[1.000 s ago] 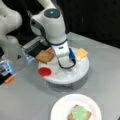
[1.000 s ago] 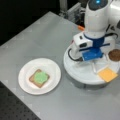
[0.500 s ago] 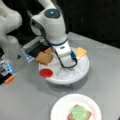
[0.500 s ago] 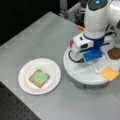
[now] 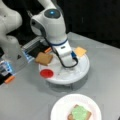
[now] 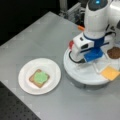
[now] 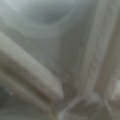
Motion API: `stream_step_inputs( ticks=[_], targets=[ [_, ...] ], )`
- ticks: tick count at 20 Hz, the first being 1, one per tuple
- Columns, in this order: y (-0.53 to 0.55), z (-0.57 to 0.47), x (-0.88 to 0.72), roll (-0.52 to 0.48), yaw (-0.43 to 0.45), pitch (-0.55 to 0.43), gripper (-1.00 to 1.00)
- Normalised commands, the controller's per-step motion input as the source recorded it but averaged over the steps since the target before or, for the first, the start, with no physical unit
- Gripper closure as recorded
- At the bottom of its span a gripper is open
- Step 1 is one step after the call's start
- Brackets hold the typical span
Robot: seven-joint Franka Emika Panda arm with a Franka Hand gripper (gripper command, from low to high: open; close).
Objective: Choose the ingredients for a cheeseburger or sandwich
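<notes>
My gripper sits low in the white segmented tray at right of frame; its opening I cannot tell. Bread and lettuce wait on the plate, lower left; such pieces look light, thin, best pinched by edges

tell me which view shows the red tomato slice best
A front view shows it best: the tomato slice lies in full view, flat in the white tray, at that view's left of the gripper. In a front view from the opposite side only a red sliver peeks past the arm. The wrist view shows no tomato.
</notes>
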Motion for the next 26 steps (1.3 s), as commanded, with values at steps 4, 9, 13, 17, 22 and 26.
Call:
stream_step_inputs(
  ticks=[4,9,13,17,22,26],
  targets=[
    [-0.02,-0.11,0.02,0.044,0.277,0.049,-1.00],
    [-0.03,-0.13,0.04,0.080,0.266,0.058,-1.00],
    [-0.02,-0.14,0.05,0.098,0.223,0.070,-1.00],
    [-0.02,-0.14,0.04,0.105,0.194,0.082,-1.00],
    [0.00,-0.14,0.01,0.103,0.105,0.097,-1.00],
    [0.04,-0.13,-0.03,0.070,-0.010,0.111,-1.00]
  ],
)
